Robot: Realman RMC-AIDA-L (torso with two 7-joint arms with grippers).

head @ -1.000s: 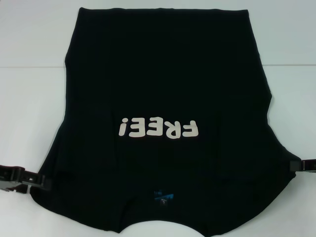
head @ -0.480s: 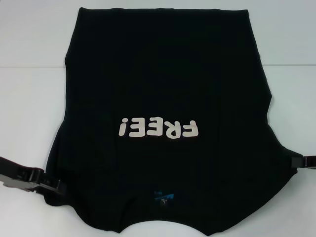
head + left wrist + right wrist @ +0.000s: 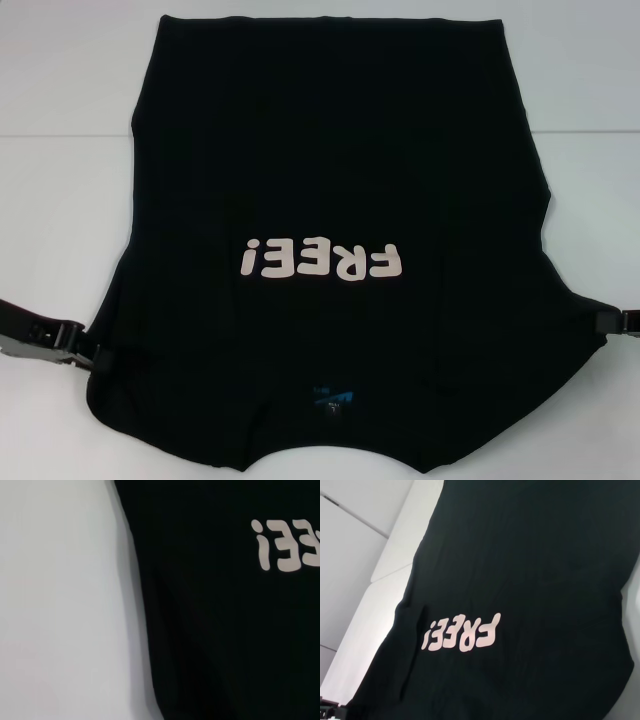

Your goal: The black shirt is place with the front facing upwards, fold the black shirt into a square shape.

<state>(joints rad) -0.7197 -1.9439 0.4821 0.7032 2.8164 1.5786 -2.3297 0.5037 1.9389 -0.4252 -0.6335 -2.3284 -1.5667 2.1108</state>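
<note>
Both the left claw [image 3: 75, 352] and the right claw [image 3: 612, 319] are black, blocky, jointed mechanisms.

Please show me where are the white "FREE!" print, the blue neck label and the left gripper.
"FREE!" print [image 3: 320, 261], head view, middle letters.
blue neck label [image 3: 333, 397], head view, its blue patch.
left gripper [image 3: 85, 358], head view, tip at the shirt's edge.

The black shirt [image 3: 330, 180] before me is plain black all over, with the block print "FREE!" [image 3: 320, 261] in off-white on its front and a small blue neck label [image 3: 332, 397]. It lies on my white counter [image 3: 60, 200]. My left gripper [image 3: 45, 340] and right gripper [image 3: 618, 321] are black.
</note>
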